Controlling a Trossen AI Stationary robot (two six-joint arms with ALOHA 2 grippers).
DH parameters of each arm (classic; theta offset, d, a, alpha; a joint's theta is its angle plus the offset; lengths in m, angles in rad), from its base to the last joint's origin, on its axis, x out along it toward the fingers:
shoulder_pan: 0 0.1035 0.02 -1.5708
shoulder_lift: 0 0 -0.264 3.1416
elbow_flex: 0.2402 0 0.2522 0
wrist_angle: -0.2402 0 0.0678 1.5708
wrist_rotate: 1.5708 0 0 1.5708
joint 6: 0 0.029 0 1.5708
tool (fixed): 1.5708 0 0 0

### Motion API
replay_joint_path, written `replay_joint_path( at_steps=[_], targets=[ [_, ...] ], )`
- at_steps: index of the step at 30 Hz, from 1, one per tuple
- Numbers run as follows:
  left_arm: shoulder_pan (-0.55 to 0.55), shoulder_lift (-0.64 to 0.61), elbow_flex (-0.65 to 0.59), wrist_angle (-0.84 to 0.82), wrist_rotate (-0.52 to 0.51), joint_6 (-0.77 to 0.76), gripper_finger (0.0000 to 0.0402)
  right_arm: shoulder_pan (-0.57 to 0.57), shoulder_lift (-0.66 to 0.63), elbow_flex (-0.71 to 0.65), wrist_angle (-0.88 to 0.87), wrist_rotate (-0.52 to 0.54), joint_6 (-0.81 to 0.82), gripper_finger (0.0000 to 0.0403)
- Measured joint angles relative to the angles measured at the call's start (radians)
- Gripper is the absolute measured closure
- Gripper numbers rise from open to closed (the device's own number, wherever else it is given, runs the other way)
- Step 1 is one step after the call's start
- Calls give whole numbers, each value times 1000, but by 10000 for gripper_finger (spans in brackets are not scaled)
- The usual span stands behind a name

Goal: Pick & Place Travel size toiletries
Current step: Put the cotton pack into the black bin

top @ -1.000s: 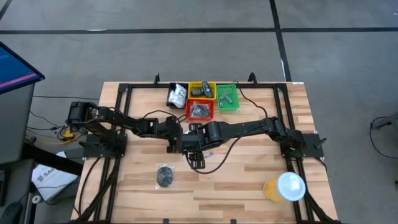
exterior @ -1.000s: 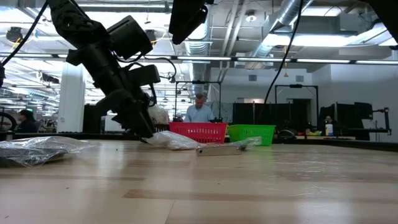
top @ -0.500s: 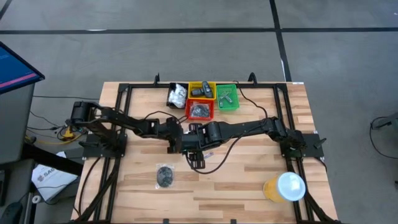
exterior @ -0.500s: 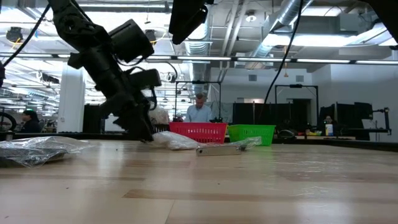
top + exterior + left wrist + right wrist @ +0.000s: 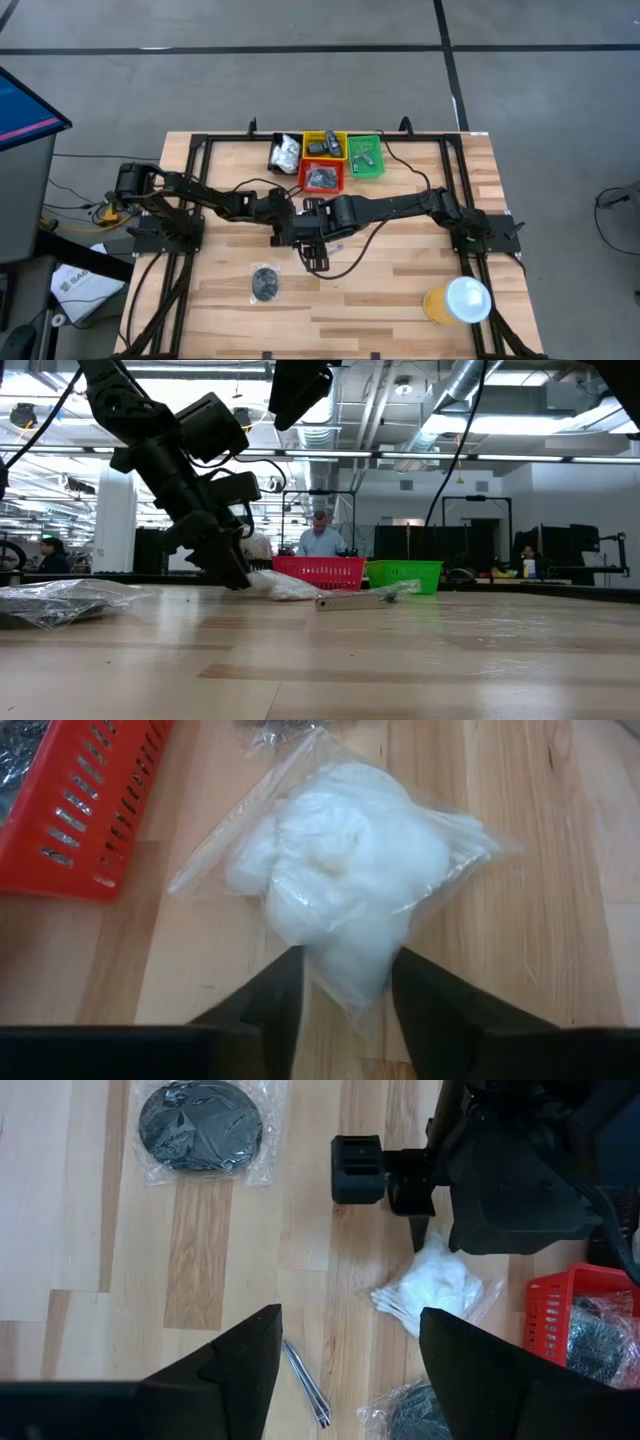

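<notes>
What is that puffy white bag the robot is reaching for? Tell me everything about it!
The white packet is a clear, crinkly plastic bag stuffed with something soft, white and fluffy-looking. It lies flat on the wooden table, beside the red bin. The left gripper is open, its two dark fingers either side of the bag's near end. Whether they touch it cannot be seen. The right wrist view shows it too, under the left arm.

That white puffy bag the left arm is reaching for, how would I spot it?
Find the red bin near the back edge of the table. Beside it on the bare wood lies the white packet, between the left end effector's open fingers. Unlike the dark disc packets, it is clear plastic with fluffy white filling.
</notes>
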Motion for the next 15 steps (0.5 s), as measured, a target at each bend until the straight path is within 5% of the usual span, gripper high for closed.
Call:
replay_joint_path(
  at_steps=[7, 15],
  targets=[
    [0, 0, 0, 0, -4, 15, 386, 0, 0, 0, 0, 0, 0, 178],
    [0, -49, 0, -10, -43, 16, 398, 0, 0, 0, 4, 0, 0, 178]
  ],
)
